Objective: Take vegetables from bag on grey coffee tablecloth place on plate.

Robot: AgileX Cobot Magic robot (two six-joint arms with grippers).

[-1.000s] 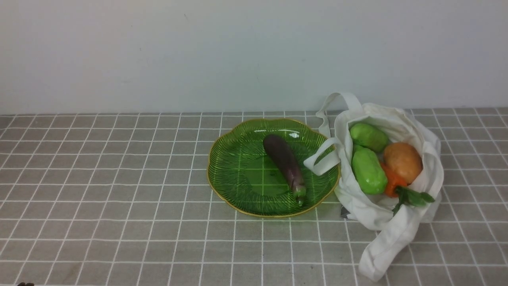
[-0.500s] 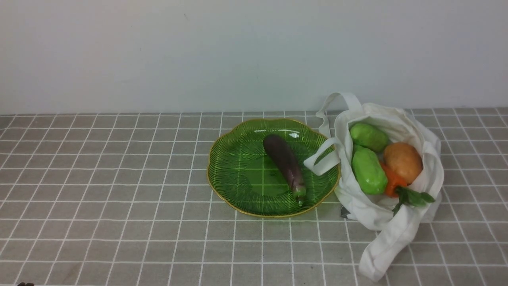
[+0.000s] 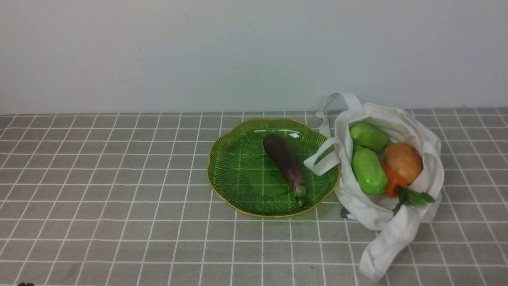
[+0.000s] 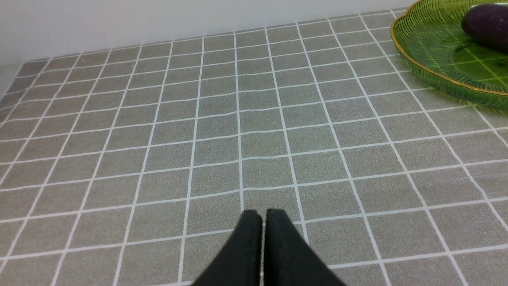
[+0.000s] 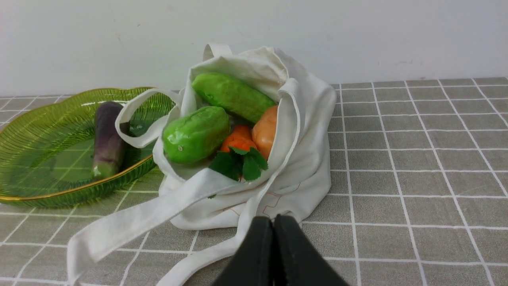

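Presently my left gripper (image 4: 262,216) and right gripper (image 5: 273,222) are both pressed together, empty — eggplant (image 3: 285,163) lies on the plate (image 3: 230,174); remaining vegetables (image 3: 368,171) sit in the bag (image 3: 377,214) just beside it

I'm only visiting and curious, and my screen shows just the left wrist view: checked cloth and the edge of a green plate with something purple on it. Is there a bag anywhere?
Observer: Yes. A white bag lies on the cloth right beside the plate, and its handle loop is draped over the plate's rim.
Operator: What's inside it?
Observer: A near green vegetable, a far green vegetable, a potato and a carrot show in its open mouth.
Operator: And the other pincer?
Observer: The right pincer is shut and empty, in front of the bag.
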